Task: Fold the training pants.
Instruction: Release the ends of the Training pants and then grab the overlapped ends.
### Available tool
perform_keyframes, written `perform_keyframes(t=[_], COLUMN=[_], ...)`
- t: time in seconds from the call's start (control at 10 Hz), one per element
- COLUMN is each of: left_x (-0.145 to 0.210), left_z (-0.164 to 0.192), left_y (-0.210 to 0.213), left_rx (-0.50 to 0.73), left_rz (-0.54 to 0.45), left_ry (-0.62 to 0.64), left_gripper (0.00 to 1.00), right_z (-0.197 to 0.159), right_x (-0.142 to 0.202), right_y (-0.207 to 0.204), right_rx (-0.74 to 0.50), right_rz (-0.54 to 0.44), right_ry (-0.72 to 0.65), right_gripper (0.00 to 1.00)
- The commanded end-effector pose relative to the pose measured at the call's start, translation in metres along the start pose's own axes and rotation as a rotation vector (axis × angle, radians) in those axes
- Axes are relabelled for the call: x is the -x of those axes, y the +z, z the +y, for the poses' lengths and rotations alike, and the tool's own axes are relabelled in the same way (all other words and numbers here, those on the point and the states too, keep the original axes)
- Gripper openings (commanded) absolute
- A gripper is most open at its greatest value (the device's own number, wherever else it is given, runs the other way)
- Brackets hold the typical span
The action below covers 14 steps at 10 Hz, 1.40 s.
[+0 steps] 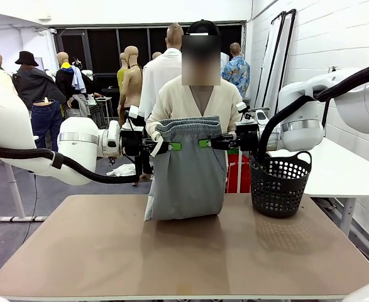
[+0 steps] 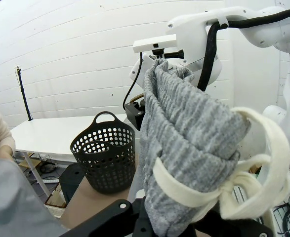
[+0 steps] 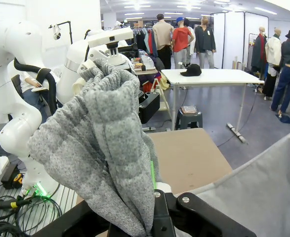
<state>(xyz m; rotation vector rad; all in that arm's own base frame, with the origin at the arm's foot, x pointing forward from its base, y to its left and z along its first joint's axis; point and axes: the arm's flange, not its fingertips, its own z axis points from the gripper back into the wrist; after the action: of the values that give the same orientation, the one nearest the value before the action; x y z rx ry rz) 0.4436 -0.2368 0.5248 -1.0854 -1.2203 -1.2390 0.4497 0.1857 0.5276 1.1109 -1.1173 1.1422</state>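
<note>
One tan table [image 1: 171, 258], near part bare. Toward its far edge one pair of training pants [image 1: 187, 179], light grey, hangs upright with the waistband on top and the lower end touching the tabletop. Two grippers hold it at waistband height: left gripper [image 1: 171, 146] clamped tight on the waistband's left end, right gripper [image 1: 204, 143] clamped tight on its right end, green pads facing each other, and the waistband runs nearly straight between them. Left wrist view: bunched grey knit fills the jaws, with one white drawstring [image 2: 243, 192] looped and hanging just in front of it. Right wrist view: same gathered grey knit pinched between the fingers, smooth grey cloth off to the side. One black perforated basket [image 1: 278, 185] with a handle stands on the table's far right, apart from the pants. One person in a cream top [image 1: 193, 100] stands right behind the pants at the far side. One white table [image 1: 338, 170] farther right, by the wall.
</note>
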Motion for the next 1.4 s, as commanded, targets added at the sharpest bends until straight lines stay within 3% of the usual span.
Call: perform_keyframes(t=[0.0,1.3], left_x=[-0.0024,-0.0024], left_z=[-0.0033,-0.0033], left_y=[0.001,0.001], left_rx=[-0.014,-0.014], left_rz=[-0.018,-0.018], left_ry=[0.0,0.0], left_gripper=[0.0,0.0], right_z=[0.0011,0.0011], right_x=[-0.002,-0.002], right_y=[-0.0005,-0.0005], right_rx=[-0.002,-0.002], right_rz=[-0.009,-0.009], right_ry=[0.004,0.004], right_gripper=[0.0,0.0])
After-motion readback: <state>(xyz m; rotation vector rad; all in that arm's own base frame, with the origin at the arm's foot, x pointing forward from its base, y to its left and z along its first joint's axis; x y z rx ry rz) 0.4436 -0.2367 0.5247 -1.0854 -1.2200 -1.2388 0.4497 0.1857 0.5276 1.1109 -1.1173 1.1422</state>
